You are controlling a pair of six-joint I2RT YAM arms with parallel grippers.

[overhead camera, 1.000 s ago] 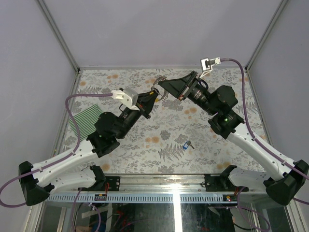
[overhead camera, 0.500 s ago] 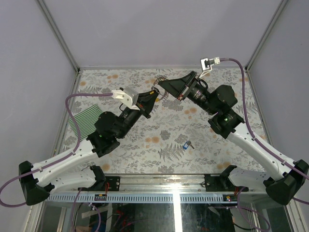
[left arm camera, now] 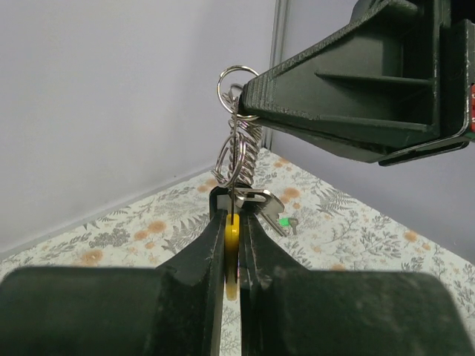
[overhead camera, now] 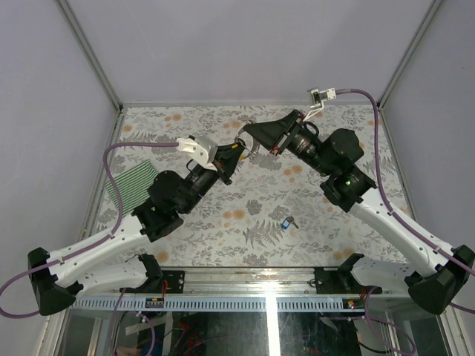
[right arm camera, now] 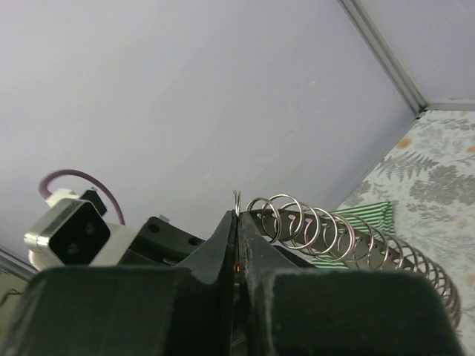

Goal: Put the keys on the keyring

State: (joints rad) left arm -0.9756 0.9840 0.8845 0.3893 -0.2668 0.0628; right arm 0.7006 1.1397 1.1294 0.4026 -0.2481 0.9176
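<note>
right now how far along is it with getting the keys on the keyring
Done: keyring lifted between both grippers. In hand: left gripper shut on its yellow tag, right gripper shut on its far end. Left: blue key lies on the table, unthreaded.

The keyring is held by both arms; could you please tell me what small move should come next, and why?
Probably the left gripper should open and let go of the tag, leaving the keyring to the right gripper. Both jaws are shut on it, the left on its yellow tag, and it is bunched between them; the blue key lies loose.
</note>
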